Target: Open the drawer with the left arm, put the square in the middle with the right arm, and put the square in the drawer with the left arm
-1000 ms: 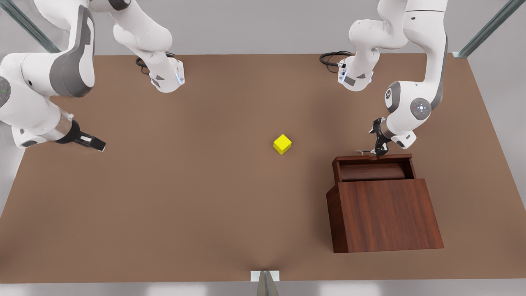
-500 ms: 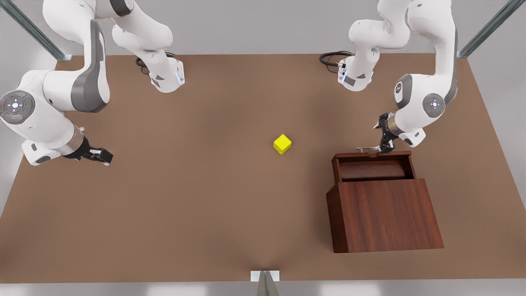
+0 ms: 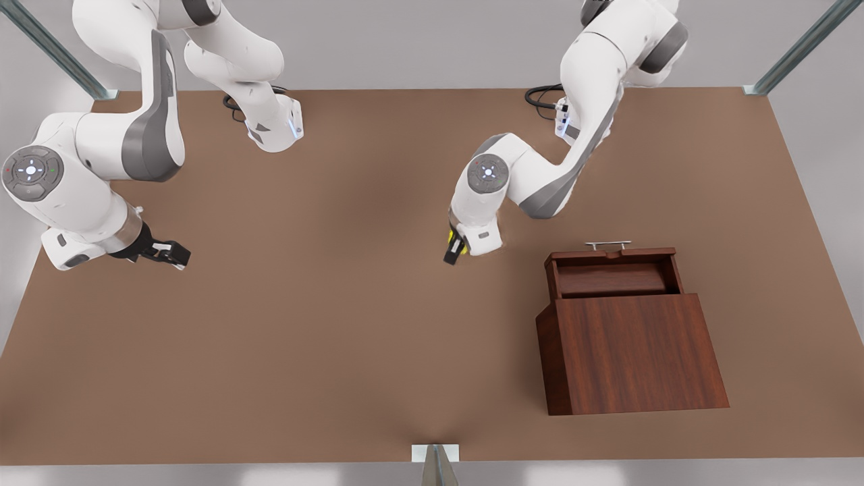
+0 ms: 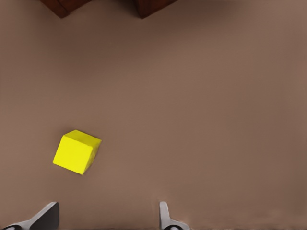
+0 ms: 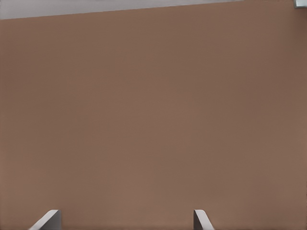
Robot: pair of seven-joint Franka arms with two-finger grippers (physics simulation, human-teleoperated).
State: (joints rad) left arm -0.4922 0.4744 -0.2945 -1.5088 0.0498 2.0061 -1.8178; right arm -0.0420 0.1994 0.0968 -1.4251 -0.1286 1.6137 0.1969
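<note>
The square (image 4: 76, 152), a small yellow cube, rests on the brown tabletop in the middle; in the front view only a yellow sliver of the square (image 3: 451, 237) peeks out from under a wrist. My left gripper (image 3: 455, 252) hovers just over it, open (image 4: 105, 221), and the cube lies ahead of the fingertips, off toward one finger (image 4: 45, 218), not between them. The drawer (image 3: 611, 278) stands pulled out of the wooden box (image 3: 631, 351), its silver handle (image 3: 607, 244) free. At the front view's left, my right gripper (image 3: 167, 253) waits open (image 5: 124, 221) above bare table.
The slant-topped box takes up the front view's lower right. Both arm bases (image 3: 273, 128) sit along the far edge with cables (image 3: 543, 94) beside them. A metal bracket (image 3: 435, 453) marks the near edge. The table (image 3: 324, 337) is plain brown.
My left arm let go of the drawer handle and swung across to the front view's left, ending over the square. The right gripper drifted slightly and turned. The drawer stayed open.
</note>
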